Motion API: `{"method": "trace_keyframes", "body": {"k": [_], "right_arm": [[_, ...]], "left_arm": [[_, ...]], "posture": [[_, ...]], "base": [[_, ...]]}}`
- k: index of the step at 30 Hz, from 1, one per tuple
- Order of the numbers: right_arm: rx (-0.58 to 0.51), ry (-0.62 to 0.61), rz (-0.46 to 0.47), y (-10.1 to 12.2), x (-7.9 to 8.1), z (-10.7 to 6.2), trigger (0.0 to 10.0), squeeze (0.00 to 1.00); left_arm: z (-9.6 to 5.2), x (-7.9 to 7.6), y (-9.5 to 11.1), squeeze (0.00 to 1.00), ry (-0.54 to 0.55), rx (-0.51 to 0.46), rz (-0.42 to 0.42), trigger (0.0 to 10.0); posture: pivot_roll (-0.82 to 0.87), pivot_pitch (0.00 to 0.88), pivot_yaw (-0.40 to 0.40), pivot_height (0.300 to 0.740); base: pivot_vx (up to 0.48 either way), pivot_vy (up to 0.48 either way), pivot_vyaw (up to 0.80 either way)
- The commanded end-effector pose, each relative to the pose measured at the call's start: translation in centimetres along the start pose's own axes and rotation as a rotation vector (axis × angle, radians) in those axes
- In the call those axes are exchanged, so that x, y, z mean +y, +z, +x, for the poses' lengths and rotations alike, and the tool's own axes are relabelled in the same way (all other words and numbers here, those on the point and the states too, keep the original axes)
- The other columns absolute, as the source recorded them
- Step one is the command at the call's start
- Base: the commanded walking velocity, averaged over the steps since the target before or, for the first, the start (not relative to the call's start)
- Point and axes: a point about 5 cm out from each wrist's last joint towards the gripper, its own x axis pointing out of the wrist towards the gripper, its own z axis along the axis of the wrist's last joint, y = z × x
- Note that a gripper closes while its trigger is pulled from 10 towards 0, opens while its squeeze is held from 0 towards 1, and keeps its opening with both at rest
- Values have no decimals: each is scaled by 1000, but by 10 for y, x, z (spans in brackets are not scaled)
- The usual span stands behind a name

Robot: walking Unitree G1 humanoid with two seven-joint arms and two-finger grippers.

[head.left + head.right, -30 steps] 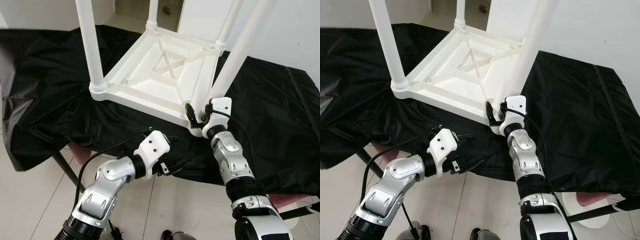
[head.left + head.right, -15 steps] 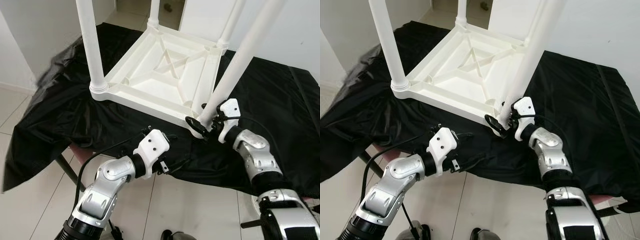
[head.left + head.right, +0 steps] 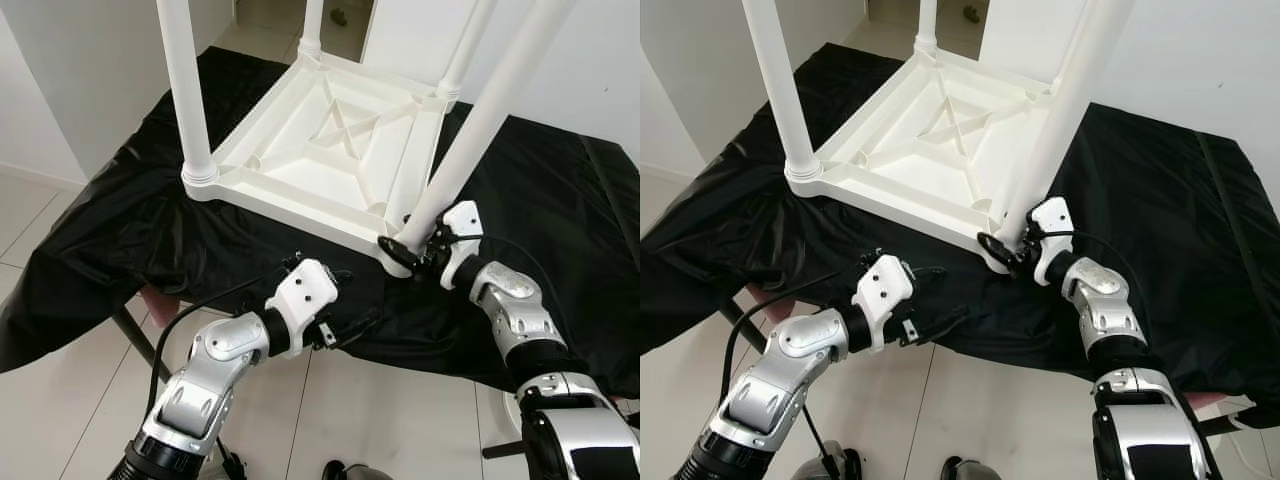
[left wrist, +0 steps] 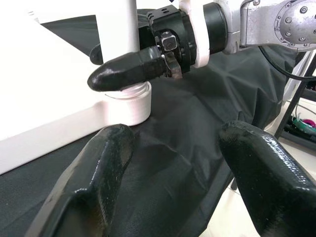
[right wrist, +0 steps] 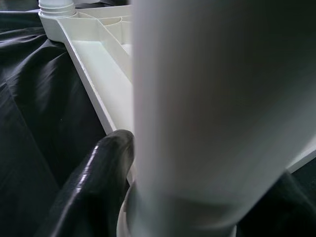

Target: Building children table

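Observation:
A white children's table [image 3: 330,160] lies upside down on a black cloth [image 3: 130,230], its legs pointing up. My right gripper [image 3: 408,252] is shut around the base of the near-right leg [image 3: 480,130], where the leg meets the table's corner. The right wrist view has that leg [image 5: 207,98] close up, with one black finger [image 5: 98,177] pressed beside it. My left gripper [image 3: 350,300] hovers open at the cloth's front edge, a little short of that corner. The left wrist view looks between its fingers [image 4: 106,163] at the right gripper [image 4: 128,74] on the leg.
The cloth drapes over a low support with a dark metal leg [image 3: 130,335] at the front left. A white wall [image 3: 60,80] stands close on the left. Tiled floor [image 3: 380,420] lies below the cloth's front edge.
My right forearm has swung out to the right while its gripper stayed on the leg's base, turning around it. The left arm has hardly moved. The camera has shifted slightly.

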Motion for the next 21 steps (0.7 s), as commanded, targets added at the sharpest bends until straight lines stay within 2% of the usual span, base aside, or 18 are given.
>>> {"method": "trace_keyframes", "body": {"k": [1,5,9,12,13,14,18,20,21], "right_arm": [[28,13,37,-11,5,-2,0,0],[29,12,50,-13,5,-3,0,0],[47,-53,78,-17,7,-7,0,0],[37,-198,73,-17,5,-9,0,0],[37,-198,73,-17,5,-9,0,0],[27,-324,110,-18,4,-9,0,0],[28,-397,118,-19,9,-8,0,0],[28,-429,139,-20,9,-7,0,0],[30,-477,177,-21,10,-6,0,0]], "left_arm": [[0,0,0,0,47,1,-2,10000],[1,1,1,0,46,1,0,10000],[2,0,1,0,39,-4,0,10000],[4,0,1,0,35,-9,-4,10000],[4,0,1,0,35,-9,-4,10000],[5,-1,1,0,33,-10,-7,10000],[5,-2,1,0,32,-11,-10,10000],[5,-2,1,0,32,-11,-10,10000],[5,-2,1,0,31,-11,-11,10000]], "posture": [[153,129,-88,740],[148,128,-87,740],[138,126,-87,740],[125,130,-91,740],[125,130,-91,740],[125,130,-91,740],[120,132,-95,740],[121,131,-96,740],[121,130,-97,740]], "base": [[0,0,0],[0,0,0],[0,0,0],[0,0,0],[0,0,0],[0,0,0],[0,0,0],[0,0,0],[0,0,0]]}}
